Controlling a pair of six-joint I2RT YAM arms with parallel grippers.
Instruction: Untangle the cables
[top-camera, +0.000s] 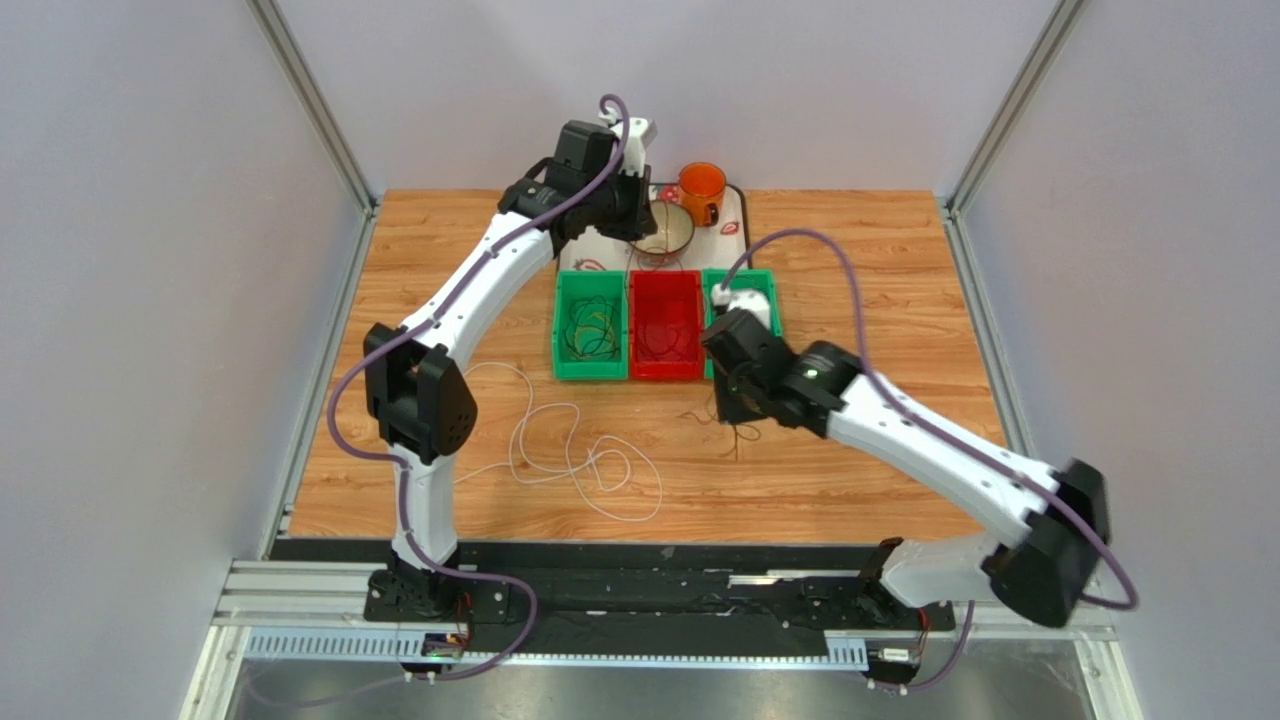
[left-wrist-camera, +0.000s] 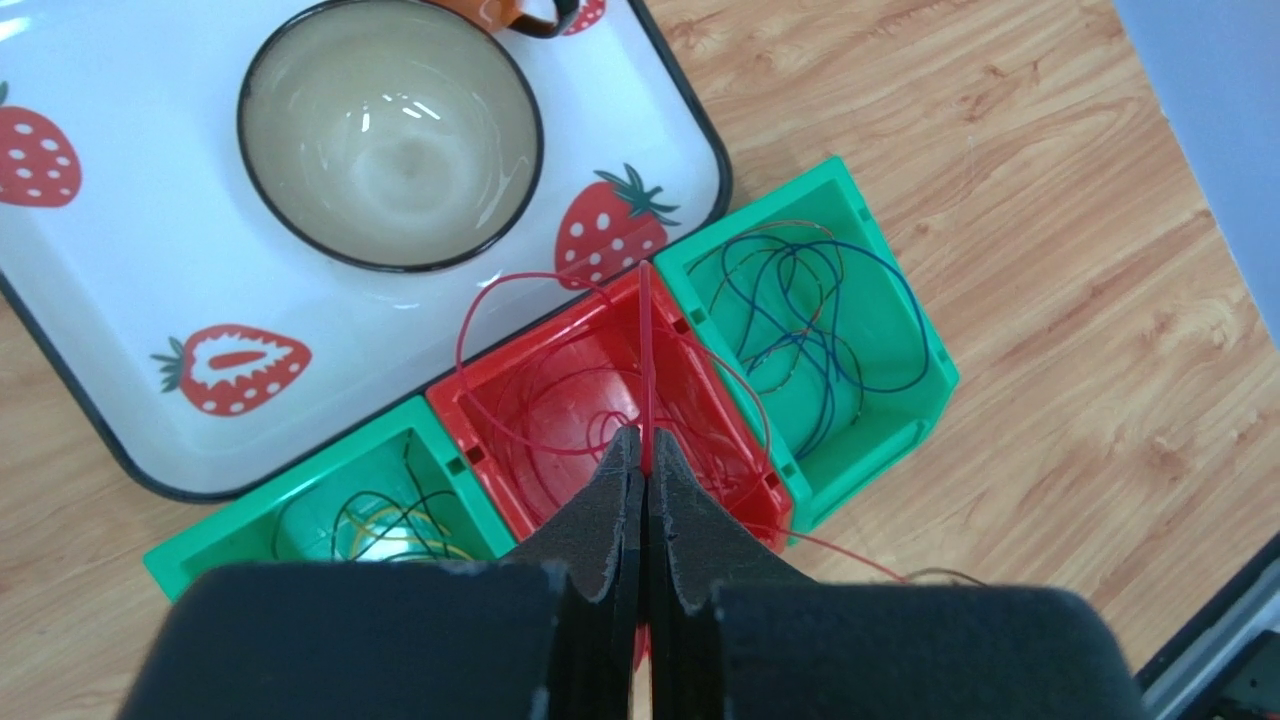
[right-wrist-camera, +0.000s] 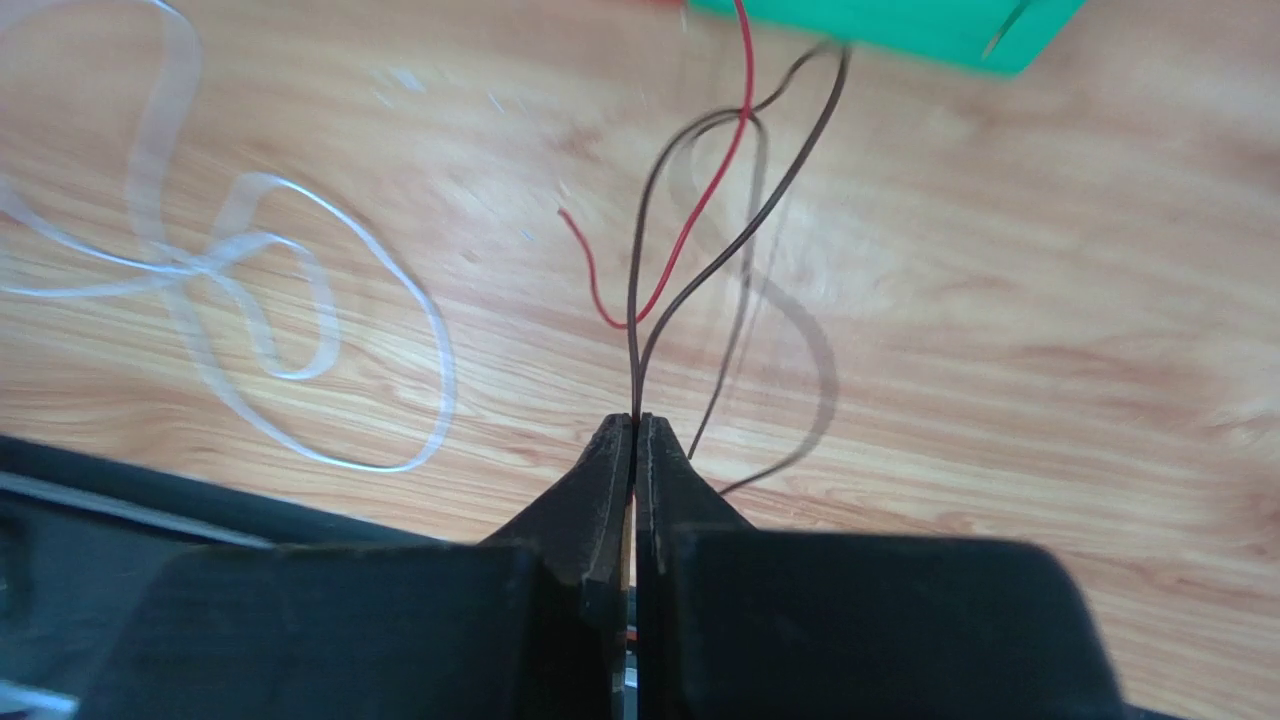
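left gripper (left-wrist-camera: 643, 450) clamped on red cable (left-wrist-camera: 646, 338) over bin (left-wrist-camera: 451, 405) | right gripper (right-wrist-camera: 634, 428) clamped on dark cable (right-wrist-camera: 639, 300) | white cable (right-wrist-camera: 203, 267) at 9 o'clock

Left arm (top-camera: 481, 278): white links, black joints, reaching far forward.
Left pincer (left-wrist-camera: 642, 443): black fingers pressed together on a thin red wire (left-wrist-camera: 646, 345).
Right arm (top-camera: 932, 443): angled inward, low.
Right pincer (right-wrist-camera: 633, 425): clamped on a thin dark wire (right-wrist-camera: 642, 225).
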